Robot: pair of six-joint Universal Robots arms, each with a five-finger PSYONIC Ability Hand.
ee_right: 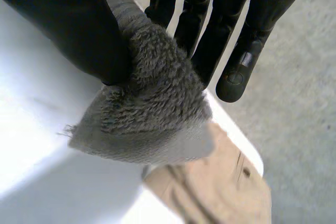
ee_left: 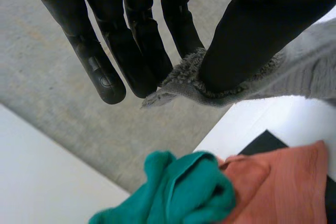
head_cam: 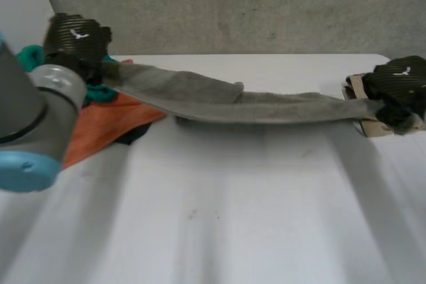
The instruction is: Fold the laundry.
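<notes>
Left hand up at the counter's far left corner, and it had the grey towel by one end. In its wrist view the thumb and fingers pinched the fuzzy edge of the towel between them, the left hand clamped on the very tip of the cloth. Over on the other side, the right hand did the same job. Its wrist view showed the right hand with thumb pressed into the thick pile of the towel and the fingers backing it from behind, a corner poking out below the grip. So the towel ran as a long narrow band from hand to hand across the back of the white counter, dipping a little through its middle; whether that middle touched the surface, I couldn't tell. Below the left hand lay a heap of waiting laundry: an orange cloth, a teal cloth bunched just beside it, and something black peeking out underneath. By the right hand, a folded tan garment sat at the counter's edge.
</notes>
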